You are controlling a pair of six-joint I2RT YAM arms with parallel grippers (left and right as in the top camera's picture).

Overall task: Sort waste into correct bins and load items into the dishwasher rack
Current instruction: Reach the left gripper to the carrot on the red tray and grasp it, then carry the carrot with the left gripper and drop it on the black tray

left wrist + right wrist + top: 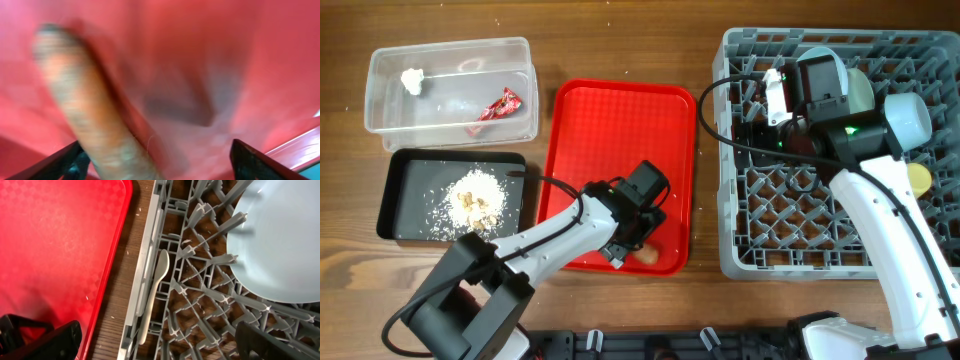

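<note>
At the far left corner of the bench, the clear plastic tub [450,46] holds the small white crumpled scrap [412,79] and the shiny, creased red candy wrapper [500,105]. Just nearer along the left edge, the shallow black tray [408,190] carries a loose heap of crumbly beige food scraps [475,198]. The only waste outside a bin seems to be the orange carrot piece [90,115], a stubby, rough-skinned cylinder lying on the smooth red serving tray [620,130] mid-bench, towards its near edge. The step in hand looks like picking up that carrot. The left claw [156,150] is low over it with its fingers spread wide, and the carrot sits close to one finger rather than centred, though this view is blurred. The next move likely calls for centring, pinching across the firm round body, then carrying it to the black tray. By the right edge, the grey pegged dishwasher rack [800,262] already holds the matte pale blue plate [280,245], and the slim white spoon [155,292] lies along its left wall. The right claw [157,330] hovers there, spread and empty.
</note>
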